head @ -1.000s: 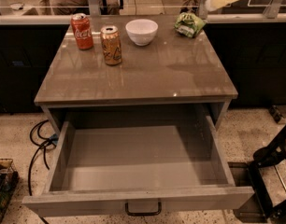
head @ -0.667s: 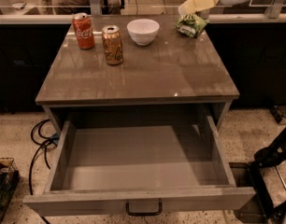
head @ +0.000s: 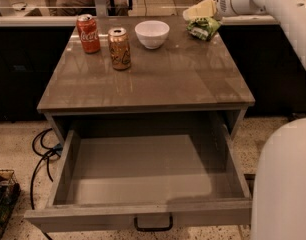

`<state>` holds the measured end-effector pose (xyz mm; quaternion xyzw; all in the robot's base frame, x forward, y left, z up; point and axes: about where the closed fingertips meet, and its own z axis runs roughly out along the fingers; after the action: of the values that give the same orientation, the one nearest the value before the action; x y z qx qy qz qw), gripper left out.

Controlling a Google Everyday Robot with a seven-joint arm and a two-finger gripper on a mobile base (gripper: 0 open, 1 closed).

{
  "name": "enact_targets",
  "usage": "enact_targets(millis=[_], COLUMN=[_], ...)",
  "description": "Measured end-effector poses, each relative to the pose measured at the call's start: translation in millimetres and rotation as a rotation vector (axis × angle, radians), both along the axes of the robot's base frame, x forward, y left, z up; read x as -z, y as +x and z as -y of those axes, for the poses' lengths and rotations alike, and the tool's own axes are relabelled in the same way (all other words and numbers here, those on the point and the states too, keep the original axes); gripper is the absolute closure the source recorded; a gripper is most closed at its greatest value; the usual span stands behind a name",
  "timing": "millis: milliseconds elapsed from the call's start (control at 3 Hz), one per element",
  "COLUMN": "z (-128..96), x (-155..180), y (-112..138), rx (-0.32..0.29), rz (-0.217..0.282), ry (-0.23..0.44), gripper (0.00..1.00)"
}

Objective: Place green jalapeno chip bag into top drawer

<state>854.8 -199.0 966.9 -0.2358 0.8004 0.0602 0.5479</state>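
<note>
The green jalapeno chip bag (head: 205,28) lies at the far right corner of the grey cabinet top (head: 158,79), crinkled, green with white patches. My gripper (head: 200,10) comes in from the upper right on a white arm (head: 273,4) and hangs above and behind the bag, clear of its top. The top drawer (head: 143,174) is pulled wide out below the cabinet top. Its plain grey inside holds nothing, and its dark handle (head: 153,225) sits at the centre of the front panel.
A white bowl (head: 152,33) stands left of the bag. A gold-brown can (head: 119,48) and a red cola can (head: 88,33) stand at the far left. A white robot part (head: 285,184) fills the lower right. Black cables (head: 43,149) lie on the floor at left.
My arm has come further left and down, bringing the gripper from right of the bag to over it. The bag, cans, bowl and drawer have not moved.
</note>
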Motion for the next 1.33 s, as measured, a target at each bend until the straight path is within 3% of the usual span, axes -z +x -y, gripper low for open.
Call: enact_targets(millis=[333, 1333], z=[29.7, 26.1], x=[12.9, 38.7], y=[18.9, 67.2], rx=[0.065, 0.107], rz=[0.013, 0.017], ry=[-0.041, -0.037], gripper=[0.0, 0.0])
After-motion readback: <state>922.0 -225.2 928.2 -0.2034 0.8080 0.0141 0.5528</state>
